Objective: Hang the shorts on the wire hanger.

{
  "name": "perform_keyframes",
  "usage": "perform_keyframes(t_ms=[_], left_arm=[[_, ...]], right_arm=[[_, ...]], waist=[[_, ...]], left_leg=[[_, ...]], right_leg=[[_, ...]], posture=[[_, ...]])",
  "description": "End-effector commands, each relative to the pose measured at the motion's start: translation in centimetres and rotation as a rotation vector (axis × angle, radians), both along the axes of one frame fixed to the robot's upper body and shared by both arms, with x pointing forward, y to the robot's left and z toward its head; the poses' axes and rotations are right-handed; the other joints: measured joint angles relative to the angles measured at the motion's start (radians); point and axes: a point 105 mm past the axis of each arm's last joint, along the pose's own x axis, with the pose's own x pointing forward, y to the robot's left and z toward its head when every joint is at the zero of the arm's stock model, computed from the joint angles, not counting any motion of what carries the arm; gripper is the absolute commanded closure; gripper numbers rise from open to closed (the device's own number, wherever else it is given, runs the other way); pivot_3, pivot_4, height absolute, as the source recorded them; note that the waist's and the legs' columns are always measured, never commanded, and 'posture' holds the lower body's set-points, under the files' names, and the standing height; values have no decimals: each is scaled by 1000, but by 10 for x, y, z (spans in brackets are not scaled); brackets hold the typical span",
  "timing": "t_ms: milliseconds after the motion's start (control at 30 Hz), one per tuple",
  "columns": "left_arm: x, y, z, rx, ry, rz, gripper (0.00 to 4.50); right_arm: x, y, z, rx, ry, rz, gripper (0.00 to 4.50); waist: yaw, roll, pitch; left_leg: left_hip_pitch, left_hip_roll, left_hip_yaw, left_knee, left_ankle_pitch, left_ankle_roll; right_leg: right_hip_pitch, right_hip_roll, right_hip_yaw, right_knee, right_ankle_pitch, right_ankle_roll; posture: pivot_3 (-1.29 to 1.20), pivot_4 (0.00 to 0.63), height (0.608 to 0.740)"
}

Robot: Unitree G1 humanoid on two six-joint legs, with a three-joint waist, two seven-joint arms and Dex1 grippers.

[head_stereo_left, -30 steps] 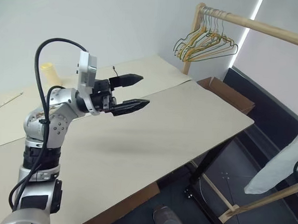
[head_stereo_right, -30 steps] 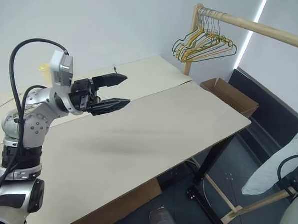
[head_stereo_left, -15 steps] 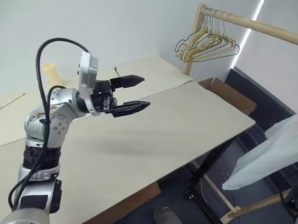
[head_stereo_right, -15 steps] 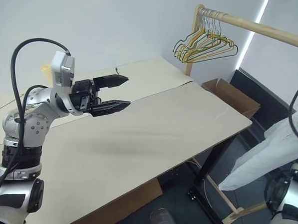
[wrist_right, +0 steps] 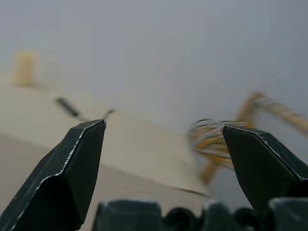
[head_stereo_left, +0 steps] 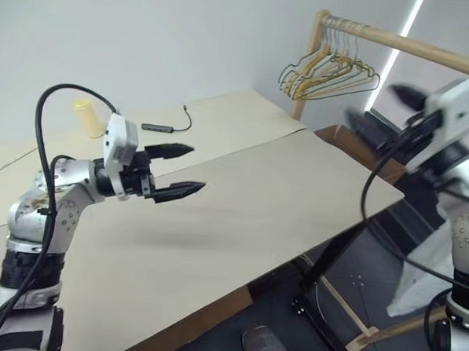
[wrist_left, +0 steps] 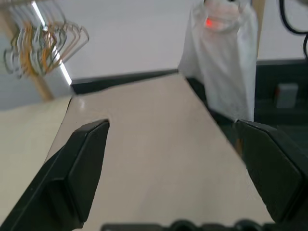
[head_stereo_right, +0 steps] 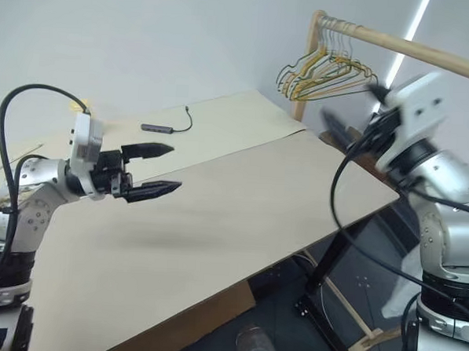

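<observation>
Left gripper (head_stereo_left: 181, 171) hovers over the near part of the tan table (head_stereo_left: 281, 186), jaws spread, nothing between them. Right gripper (head_stereo_right: 349, 111) is raised past the table's right edge, blurred; jaws spread and empty, aimed toward the wall. The shorts (wrist_left: 222, 57) hang as a white drape off the table's right side, beside the right arm, gripped by neither hand. Farther back, a bunch of coloured hangers (head_stereo_left: 328, 69) hangs on the wooden rail (head_stereo_left: 414, 47). I cannot pick out the single grey wire hanger.

Risk: grabbing a hanger from the tangled bunch would drag its neighbours off the rail.
</observation>
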Motion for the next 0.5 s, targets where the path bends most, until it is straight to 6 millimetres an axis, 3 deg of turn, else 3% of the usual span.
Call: perform_keyframes(t_ms=[33, 200, 500], left_arm=[[-17, 12, 2, 70, -41, 20, 0], [-39, 28, -6, 118, 6, 77, 0], [-51, 31, -6, 107, 14, 137, 0]], right_arm=[[-4, 30, -24, -121, 126, 234, 22], [-4, 48, -41, -188, 247, 439, 22], [14, 43, -42, -190, 245, 418, 22]], waist=[[22, 0, 0], [100, 0, 0], [231, 0, 0]], left_leg=[[-2, 0, 0, 0, 0, 0], [-14, 1, 0, 0, 1, -1], [-24, 1, 0, -2, 3, -5]], right_leg=[[-3, 0, 0, 1, 4, -6], [-20, 1, 0, 5, 6, -9], [-36, 1, -1, 9, 7, -12]], posture=[[-213, 0, 740], [-163, 6, 740], [-106, 16, 740]])
